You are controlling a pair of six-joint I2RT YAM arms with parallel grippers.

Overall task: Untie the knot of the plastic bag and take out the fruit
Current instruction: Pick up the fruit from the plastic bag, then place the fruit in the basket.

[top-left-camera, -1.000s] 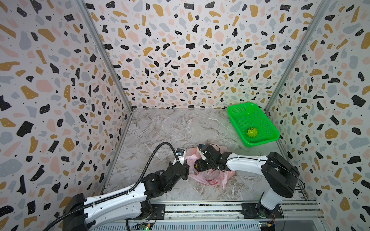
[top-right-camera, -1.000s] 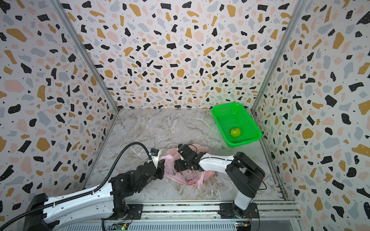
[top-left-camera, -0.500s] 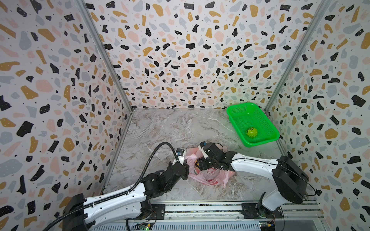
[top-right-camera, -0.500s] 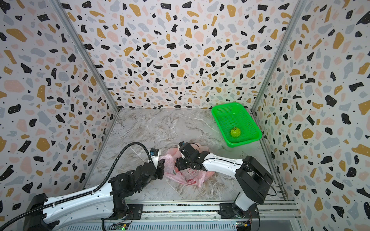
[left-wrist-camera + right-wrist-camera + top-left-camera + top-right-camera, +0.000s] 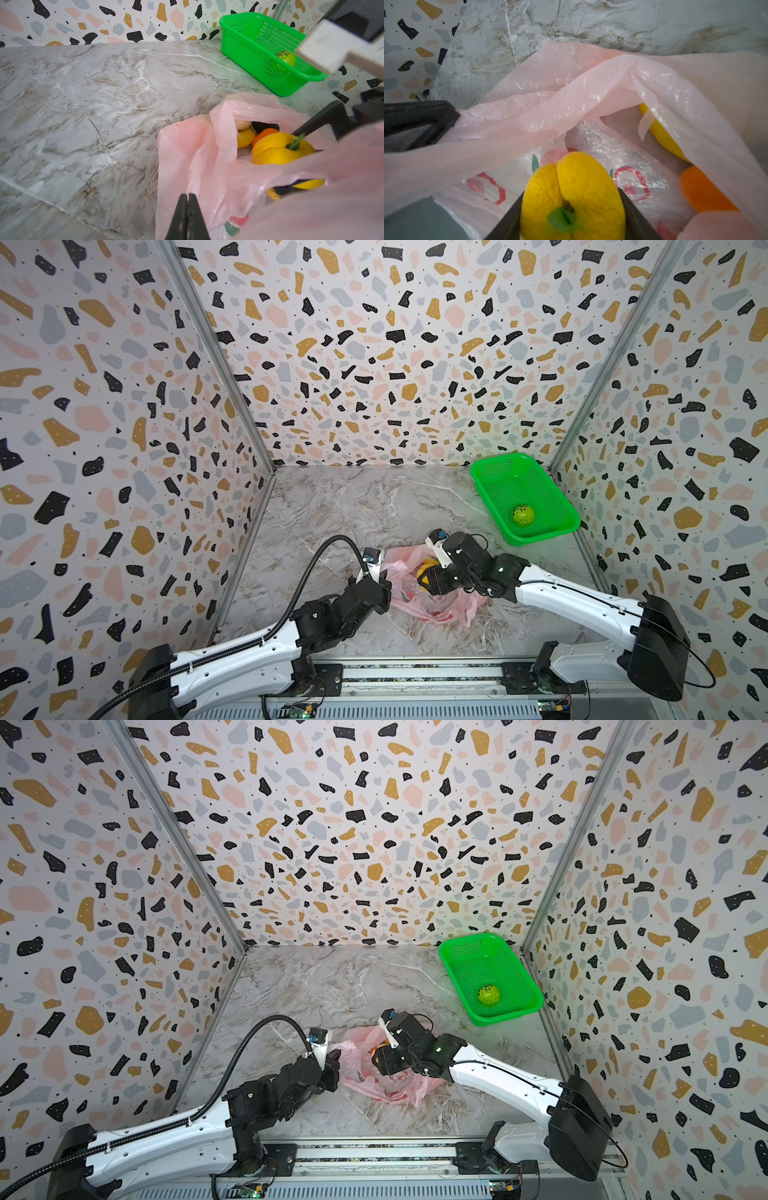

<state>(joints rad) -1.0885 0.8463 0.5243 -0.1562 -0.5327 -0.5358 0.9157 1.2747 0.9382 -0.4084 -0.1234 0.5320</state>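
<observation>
**Yellow fruit in my right jaws, bag mouth open**

The yellow fruit (image 5: 572,197), creased and green-stemmed, sits clamped between the two black fingers of my right gripper (image 5: 572,220), inside the mouth of the plastic bag (image 5: 187,149). I see no knot anywhere; the bag's mouth gapes, so I judge the untying done and the emptying under way. More fruit is inside the bag: an orange one (image 5: 702,191), another yellow piece (image 5: 662,135) under a fold of film, and a cream one (image 5: 243,124) at the far side of the opening.

My left gripper (image 5: 188,216) is fully closed, and a taut band of pink film runs from it in the right wrist view, so I judge it pinches the bag's edge and keeps the mouth open.

Over the last second my right arm has stretched out, its shoulder swinging towards the side wall, while the gripper has drawn the fruit up with its jaws hardly changed. I read that as the grasp being settled and the lift already under way.

The bag lies near the front of the marble table (image 5: 353,506). The green basket (image 5: 490,472) stands well apart in the far right corner, with one green round fruit (image 5: 522,515) already in it. Loose film may cling to the fruit as it comes out.
</observation>
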